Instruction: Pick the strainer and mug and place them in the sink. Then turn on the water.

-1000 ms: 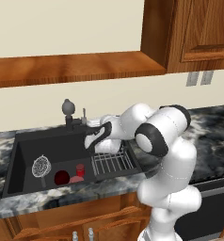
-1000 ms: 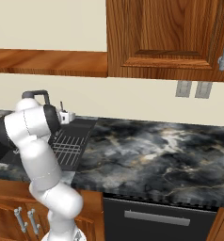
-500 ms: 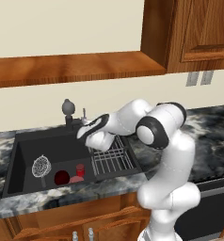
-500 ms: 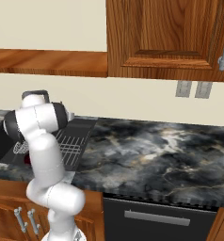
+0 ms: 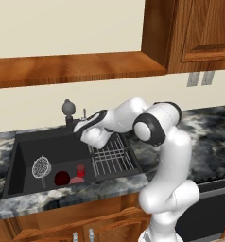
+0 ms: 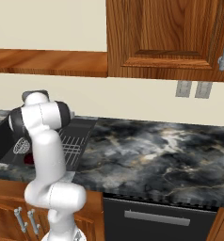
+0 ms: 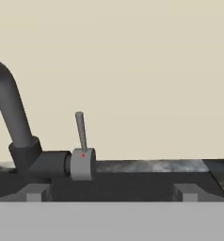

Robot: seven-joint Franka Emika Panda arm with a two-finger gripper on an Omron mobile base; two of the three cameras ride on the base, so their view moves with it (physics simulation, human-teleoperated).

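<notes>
— Two things are already lying in the sink (image 5: 20, 160) at the lower left of the left base view: the strainer (image 5: 41, 167) and, just beside it, the mug (image 5: 62, 178). A brighter red small thing (image 5: 80, 171) is sitting next to them. Our gripper (image 5: 78, 127) is hovering mid-frame, near the faucet (image 5: 67, 109).

— Are we seeing water?

— No blue stream yet, so we are judging the tap as the step in hand. In the right base view our arm is covering most of the basin at the left edge; the strainer (image 6: 21, 146) is peeking out beside it, and the wire rack (image 6: 71, 143) is lying to its right.

— And the hand view?

— We are looking straight at the faucet lever (image 7: 80, 131), standing upright left of centre, with the spout (image 7: 10, 110) curving at the far left. Our fingertips (image 7: 35, 193) are showing wide apart and holding nothing.

— So how are we doing this well?

— We are thinking: shift left until the lever is sitting between the tips, then push it sideways gently, without closing hard.
</notes>
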